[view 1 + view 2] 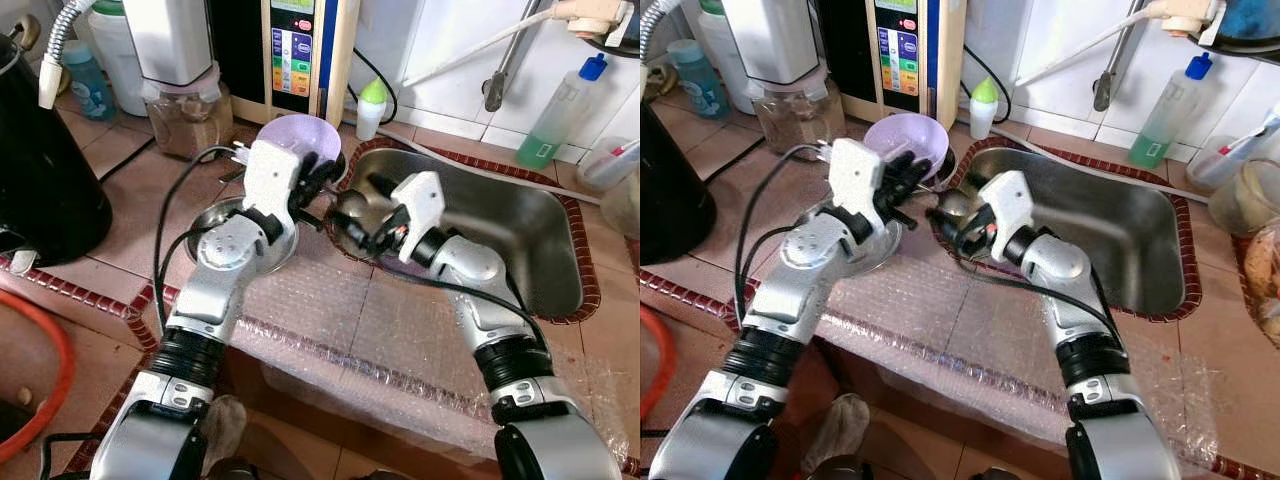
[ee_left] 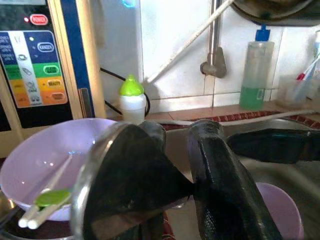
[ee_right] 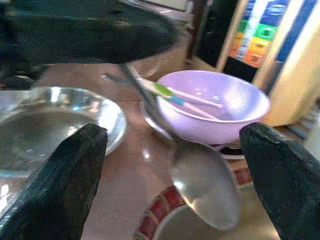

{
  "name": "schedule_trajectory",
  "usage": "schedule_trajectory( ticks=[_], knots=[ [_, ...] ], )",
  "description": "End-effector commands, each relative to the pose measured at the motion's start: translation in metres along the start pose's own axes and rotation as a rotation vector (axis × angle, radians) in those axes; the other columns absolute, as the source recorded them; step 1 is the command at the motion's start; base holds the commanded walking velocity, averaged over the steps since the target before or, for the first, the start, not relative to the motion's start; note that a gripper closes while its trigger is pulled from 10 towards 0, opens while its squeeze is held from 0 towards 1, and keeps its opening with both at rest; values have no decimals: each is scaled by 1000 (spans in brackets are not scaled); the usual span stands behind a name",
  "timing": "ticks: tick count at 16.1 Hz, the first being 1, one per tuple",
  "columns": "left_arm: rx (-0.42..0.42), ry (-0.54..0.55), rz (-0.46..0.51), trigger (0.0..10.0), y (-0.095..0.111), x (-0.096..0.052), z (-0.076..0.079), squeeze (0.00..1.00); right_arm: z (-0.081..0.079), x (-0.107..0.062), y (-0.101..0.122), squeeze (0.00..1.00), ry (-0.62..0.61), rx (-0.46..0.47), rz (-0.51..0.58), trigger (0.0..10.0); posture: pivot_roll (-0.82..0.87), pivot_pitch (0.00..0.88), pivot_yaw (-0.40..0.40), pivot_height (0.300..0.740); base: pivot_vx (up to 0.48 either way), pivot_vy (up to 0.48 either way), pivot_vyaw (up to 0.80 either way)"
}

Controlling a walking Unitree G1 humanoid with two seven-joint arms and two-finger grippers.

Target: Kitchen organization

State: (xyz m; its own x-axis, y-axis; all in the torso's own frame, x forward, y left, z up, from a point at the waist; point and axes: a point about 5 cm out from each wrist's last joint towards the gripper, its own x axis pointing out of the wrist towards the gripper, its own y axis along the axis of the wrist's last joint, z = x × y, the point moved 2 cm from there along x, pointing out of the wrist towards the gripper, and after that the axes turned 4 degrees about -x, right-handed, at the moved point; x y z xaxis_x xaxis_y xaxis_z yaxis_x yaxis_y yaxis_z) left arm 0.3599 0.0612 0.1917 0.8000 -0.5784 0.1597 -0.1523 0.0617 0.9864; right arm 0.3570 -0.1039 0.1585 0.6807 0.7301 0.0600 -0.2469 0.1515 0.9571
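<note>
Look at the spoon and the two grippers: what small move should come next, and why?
Probably the right gripper should close on the spoon. The left gripper holds the spoon's handle, and its bowl hangs between the right gripper's open fingers near the sink edge, beside the purple bowl. It looks like a handover.

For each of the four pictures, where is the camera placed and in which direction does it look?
Left and right eye views: head, looking down at counter and sink; both arms show.
Left wrist view: along the left gripper, shut on a spoon, toward the wall.
Right wrist view: between the open right gripper fingers.
Both wrist views share the purple bowl.
</note>
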Motion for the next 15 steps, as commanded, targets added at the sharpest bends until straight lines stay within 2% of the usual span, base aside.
schedule_trajectory(
  ticks=[1, 4, 5, 7, 11, 15],
  knots=[
    [22, -41, 13, 0, 6, 6, 6, 0, -4, 0, 3, 0, 51, -29, 0, 10000, 63, 8, -15, 740, 0, 0, 0],
    [47, -118, 9, 0, 6, 9, 19, 0, -10, 6, -1, 0, 74, -74, -17, 10000, 65, 9, -10, 740, 0, 0, 0],
    [63, -150, 6, 0, 5, 10, 24, 0, -13, 11, -3, 0, 84, -110, -38, 4549, 68, 9, -8, 740, 0, 0, 0],
    [64, -165, 4, 0, 5, 9, 28, 0, -16, 18, -3, 0, 87, -141, -54, 0, 69, 11, -5, 740, 0, 0, 0],
    [68, -173, -4, 0, 2, 9, 29, 0, -17, 24, -7, 0, 67, -153, -84, 0, 72, 12, -7, 740, 0, 0, 0],
    [75, -180, -3, 0, 1, 8, 30, 0, -14, 23, -10, 0, 44, -136, -86, 0, 73, 15, -9, 740, 0, 0, 0]
  ],
)
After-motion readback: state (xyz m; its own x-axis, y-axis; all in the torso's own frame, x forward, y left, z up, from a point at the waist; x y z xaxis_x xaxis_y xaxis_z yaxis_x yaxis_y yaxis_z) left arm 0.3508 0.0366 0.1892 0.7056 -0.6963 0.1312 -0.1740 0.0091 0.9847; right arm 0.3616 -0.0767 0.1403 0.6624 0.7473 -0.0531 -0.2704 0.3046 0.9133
